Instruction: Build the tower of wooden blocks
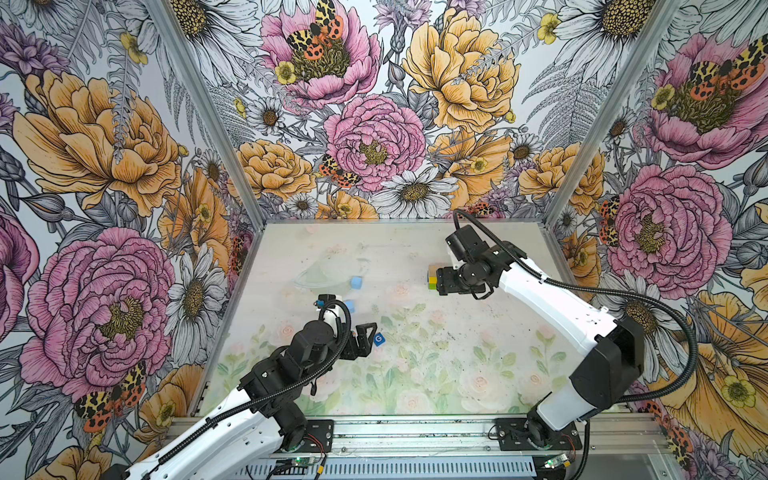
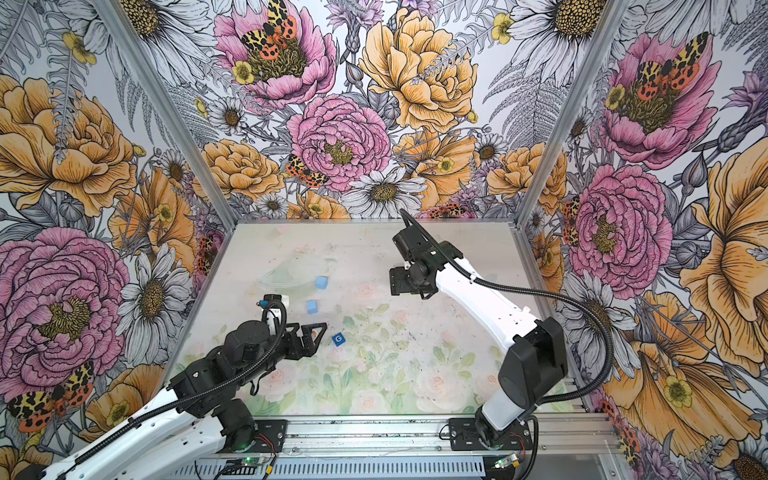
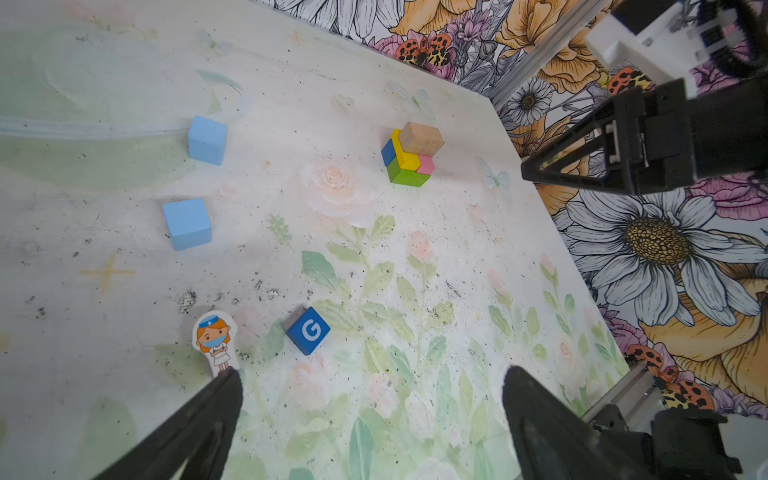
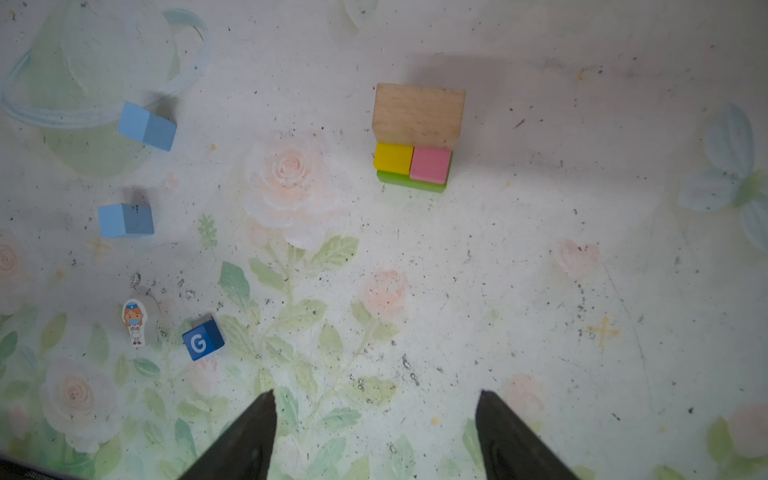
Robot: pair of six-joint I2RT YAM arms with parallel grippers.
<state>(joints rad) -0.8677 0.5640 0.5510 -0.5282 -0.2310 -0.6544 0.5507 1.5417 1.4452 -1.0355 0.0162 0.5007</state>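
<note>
- Tower [image 3: 411, 154] is set at far right of table [image 3: 436, 266]: green brick [image 3: 407, 176] at base w/ dk-blue block [image 3: 388, 151] beside it, yellow [image 3: 405, 157] + pink [image 3: 426, 164] on top, tan brick [image 3: 422, 139] above, toward the back.
- R claw [image 4: 376, 395]: jaws apart, nothing held; tower is near, ahead of tips, not touched.
- L claw [image 3: 374, 374]: jaws spread wide, nothing held; one tip is seen right at foot of figure [image 3: 215, 340], contact can't be told.
- Loose pcs, all well apart from tower, on L side: 2 lt-blue cubes [image 3: 207, 139] [image 3: 187, 223], G cube [image 3: 308, 330].
- Step is judged as fetching next block, prob. by L claw.
- To be done well: cube should be gripped on flat opposite faces, jaws squared; G cube lies turned, so wrist twist is likely needed; figure shouldn't be knocked.
- On placing: block is best lowered straight and let go only once seated; tan brick sits off-centre, so side pushes are risky.
- Surface: pale worn floral print, flecked w/ dark grit, flat.
- Room: walls [image 1: 374, 104] are covered w/ bold flower paper; metal posts [image 1: 208, 112] at corners.
</note>
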